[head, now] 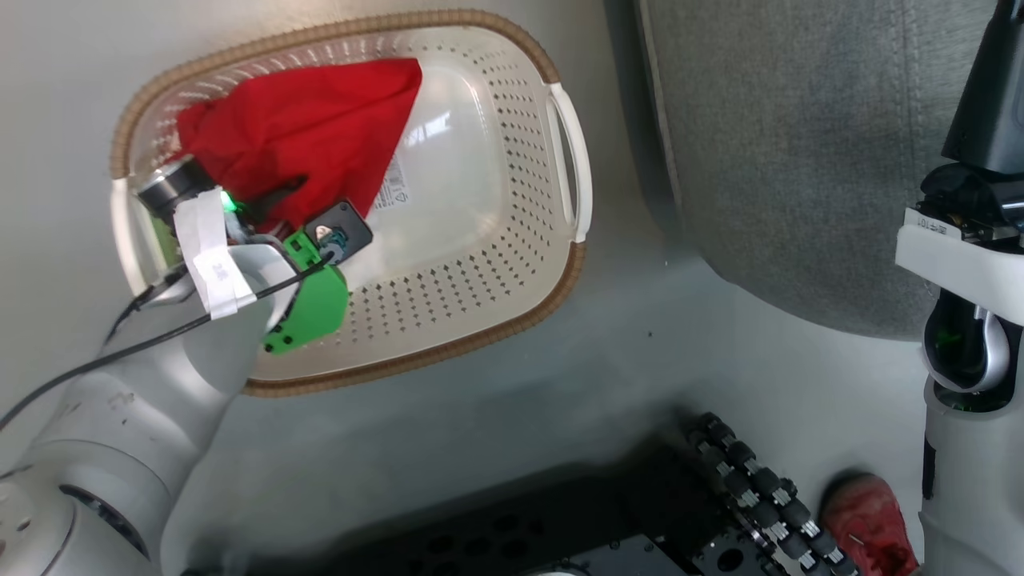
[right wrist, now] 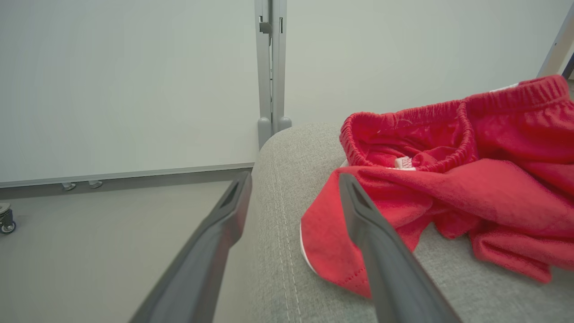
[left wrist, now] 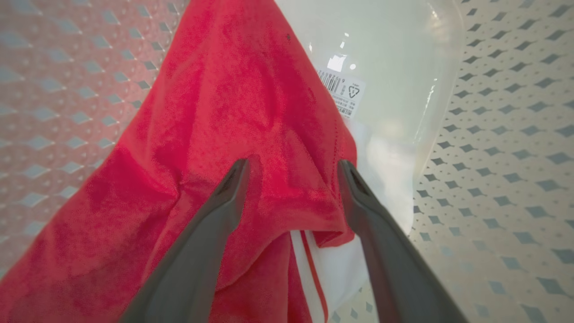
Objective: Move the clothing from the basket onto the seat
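Showing two garments [head: 304, 128], one basket [head: 480, 320], one seat [head: 800, 160]

Red clothing [head: 304, 128], cream basket [head: 480, 264], seat [head: 800, 160] prob. lt grey.

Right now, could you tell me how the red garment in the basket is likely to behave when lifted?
Probably floppy: the red garment lies in soft folds, so it should drape and trail from the left gripper. Likely light, being thin cloth. A hanging edge might drag on the basket rim.
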`<state>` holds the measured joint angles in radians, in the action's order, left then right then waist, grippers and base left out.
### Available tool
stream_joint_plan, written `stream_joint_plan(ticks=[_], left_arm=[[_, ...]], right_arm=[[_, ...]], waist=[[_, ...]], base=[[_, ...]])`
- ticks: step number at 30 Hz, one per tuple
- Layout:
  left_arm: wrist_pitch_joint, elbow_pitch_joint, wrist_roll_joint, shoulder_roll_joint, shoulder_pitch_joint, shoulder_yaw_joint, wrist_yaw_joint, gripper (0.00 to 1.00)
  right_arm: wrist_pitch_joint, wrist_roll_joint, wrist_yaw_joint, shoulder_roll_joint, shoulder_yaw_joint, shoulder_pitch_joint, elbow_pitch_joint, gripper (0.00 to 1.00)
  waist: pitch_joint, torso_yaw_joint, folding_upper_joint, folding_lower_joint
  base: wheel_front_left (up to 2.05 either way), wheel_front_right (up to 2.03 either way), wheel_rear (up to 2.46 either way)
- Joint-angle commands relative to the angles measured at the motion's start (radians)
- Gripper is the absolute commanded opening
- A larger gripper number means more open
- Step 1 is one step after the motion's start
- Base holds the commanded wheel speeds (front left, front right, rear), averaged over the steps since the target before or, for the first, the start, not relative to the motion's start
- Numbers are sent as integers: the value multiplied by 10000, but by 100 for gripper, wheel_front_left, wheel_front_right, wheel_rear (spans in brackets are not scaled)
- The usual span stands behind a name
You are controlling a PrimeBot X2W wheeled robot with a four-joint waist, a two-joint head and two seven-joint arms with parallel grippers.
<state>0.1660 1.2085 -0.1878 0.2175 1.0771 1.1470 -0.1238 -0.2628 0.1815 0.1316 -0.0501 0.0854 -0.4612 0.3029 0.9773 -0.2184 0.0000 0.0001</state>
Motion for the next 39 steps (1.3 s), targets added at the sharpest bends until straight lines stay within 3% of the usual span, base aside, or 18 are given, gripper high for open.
stream_joint_plan(ticks=[1, 8, 14, 15, 16, 17, 28, 39], left_arm=[[-61, 147, 153, 133, 248, 138, 132, 100], [-432, 549, 1056, 318, 592, 834, 756, 100], [-668, 681, 1683, 367, 802, 1091, 930, 100], [-604, 687, 1681, 353, 833, 1093, 968, 90], [-499, 691, 1646, 335, 873, 1086, 1010, 3], [-419, 699, 1545, 319, 886, 1038, 1015, 0], [617, 613, 610, -178, 1038, 382, 1147, 0], [993, -845, -797, -357, -350, -888, 1661, 0]], right_arm=[[-31, -1, -17, -5, -22, -144, 147, 100], [-29, 17, -17, -3, -15, -30, 520, 100], [-31, 54, -17, -5, -88, -55, 769, 100], [-31, 42, -17, -5, -108, -63, 792, 100], [-31, 19, -17, -3, -124, -74, 819, 100], [-31, 3, -17, -5, -128, -84, 834, 100], [-31, -200, -17, -5, -21, -186, 641, 100], [-31, -668, -17, -8, -492, 312, 41, 100]], waist=[[586, -339, 0, -1], [796, -388, 0, -1], [938, -357, 0, -1], [961, -343, 0, -1], [988, -326, 0, -1], [1009, -311, 0, -1], [805, 43, 0, -1], [-1154, 521, 0, -1]], base=[[0, 0, 0], [0, 0, 0], [0, 0, 0], [0, 0, 0], [0, 0, 0], [0, 0, 0], [0, 0, 0], [0, 0, 0]])
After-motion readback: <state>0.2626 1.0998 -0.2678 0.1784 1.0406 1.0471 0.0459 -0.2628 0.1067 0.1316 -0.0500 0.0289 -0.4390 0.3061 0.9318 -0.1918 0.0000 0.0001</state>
